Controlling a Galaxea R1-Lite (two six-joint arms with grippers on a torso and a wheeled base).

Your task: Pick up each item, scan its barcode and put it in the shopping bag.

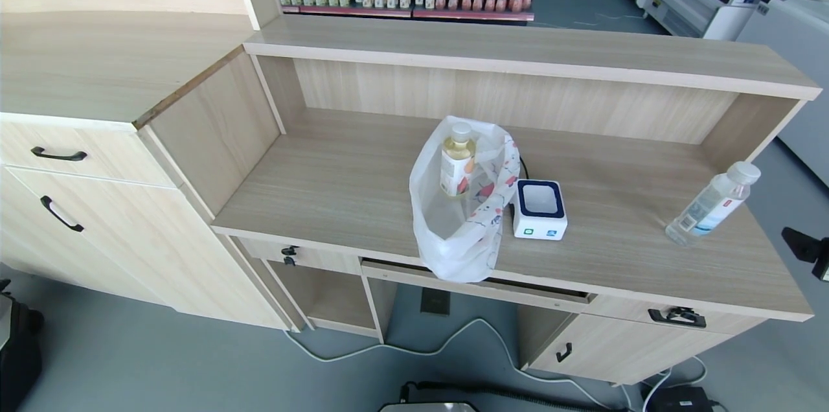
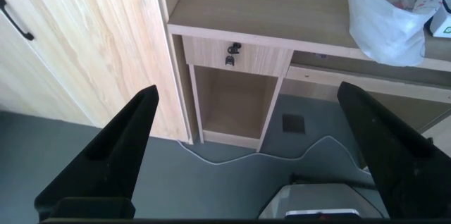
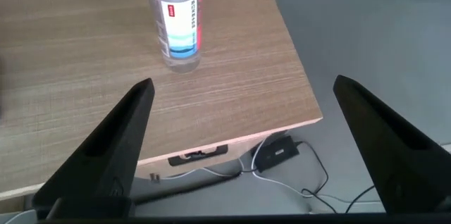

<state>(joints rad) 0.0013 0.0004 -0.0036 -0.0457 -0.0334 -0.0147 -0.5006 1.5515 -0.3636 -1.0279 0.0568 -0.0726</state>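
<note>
**One bottle bagged, one still on the desk, both end effectors wide and empty**

Head view: a white bag (image 1: pixel 463 230) with a red and blue print stands open near the front edge of the desk (image 1: pixel 337 185), about mid-width. Inside it a tea bottle (image 1: pixel 458 162) stands upright: yellowish liquid, a pale cap and a white label with some red. Just beside the bag, on its right, sits a white scanner (image 1: pixel 539 208) with a dark-framed window on top. Well apart from them, near the desk's right end, stands a water bottle (image 1: pixel 712 203): clear, with a white cap and a label in white, red and blue.

Left wrist view: the left end effector (image 2: pixel 248 90) hangs low before the desk's left part, above the grey floor, its fingers spread wide with nothing between them. Beyond it are a small drawer with a key (image 2: pixel 230 51) in its lock, an open compartment below it, and the bag's bottom bulging over the desk's edge.

Right wrist view: the right end effector (image 3: pixel 243 83) is spread wide and holds nothing. It hovers off the desk's right front corner, with the water bottle upright on the wood beyond its fingers and apart from them.
</note>
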